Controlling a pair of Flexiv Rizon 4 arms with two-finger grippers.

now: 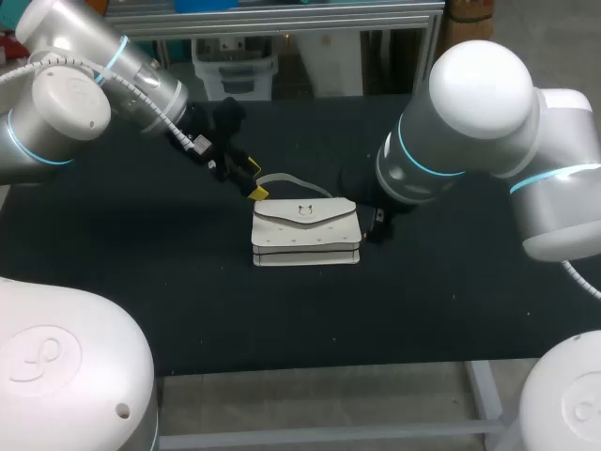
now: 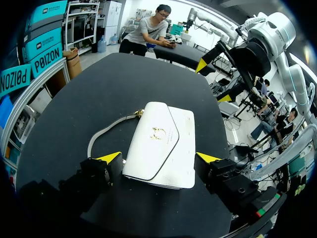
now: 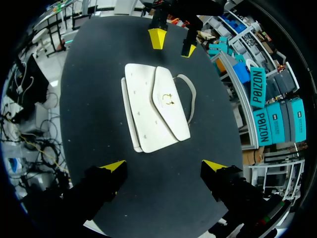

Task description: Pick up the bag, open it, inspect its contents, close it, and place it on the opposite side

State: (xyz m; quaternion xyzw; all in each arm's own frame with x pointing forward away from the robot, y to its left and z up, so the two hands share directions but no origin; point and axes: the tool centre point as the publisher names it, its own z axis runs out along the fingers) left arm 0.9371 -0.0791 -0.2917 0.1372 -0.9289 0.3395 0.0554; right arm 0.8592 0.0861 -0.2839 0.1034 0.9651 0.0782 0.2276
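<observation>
Two pincers, both spread wide and holding nothing, flank the white bag (image 1: 305,230). The bag's near end lies below and ahead of the fingers of the left pincer (image 2: 158,157), without contact. It lies flat ahead of the right pincer (image 3: 164,165), apart, flap up. The strap (image 2: 99,136) loops out ahead of one left finger. From above, the right arm (image 1: 451,141) hides its own fingers. Bare black table (image 1: 141,282) surrounds the bag, edges well apart.
</observation>
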